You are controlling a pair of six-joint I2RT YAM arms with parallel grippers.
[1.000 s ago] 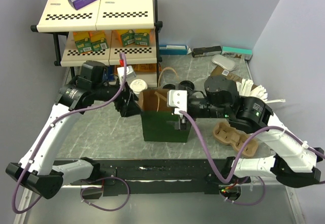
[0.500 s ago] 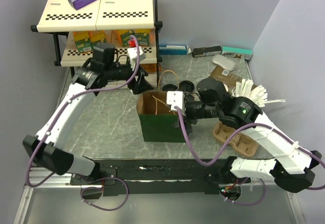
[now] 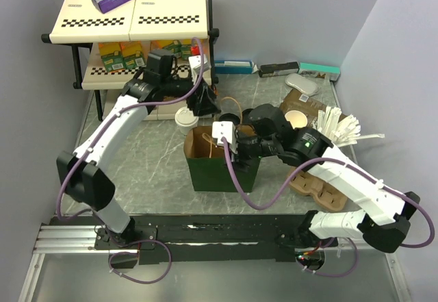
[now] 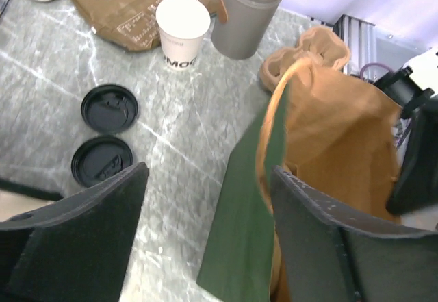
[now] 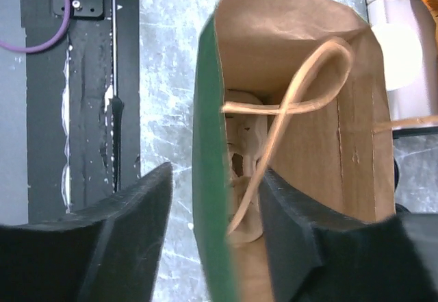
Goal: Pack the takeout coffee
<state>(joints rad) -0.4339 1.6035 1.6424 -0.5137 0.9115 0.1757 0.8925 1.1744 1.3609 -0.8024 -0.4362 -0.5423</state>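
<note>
Grey marbled surface [image 3: 137, 165] fills the scene, with pale walls closing it in on three sides.

The left end effector [image 4: 209, 179] hangs with its jaws spread wide and holds nothing. In the left wrist view its dark fingers [image 4: 82, 233] frame the green side and one tan handle [image 4: 270, 117] of the paper bag [image 4: 335, 131]. The right end effector [image 5: 215, 172] is also parted. It straddles the bag's green wall, one finger outside and the other inside the mouth, with a gap showing on each side of the paper. A pale moulded shape lies at the bag's bottom; I cannot tell what it is.

Outward from there, two black lids [image 4: 109, 108] lie flat, side by side, beyond the bag. An open cup [image 4: 183, 31] stands upright just beside the grey tumbler [image 4: 246, 14] of white sticks, at the edge of a flat brown packet [image 4: 137, 1]. A second cup [image 3: 185, 118], white on top, stands outside the bag near its far left corner, below the left arm. Neither cup is in the bag. A brown pulp tray [image 3: 318, 185] rests on the surface right of the bag, partly under the right arm.
</note>
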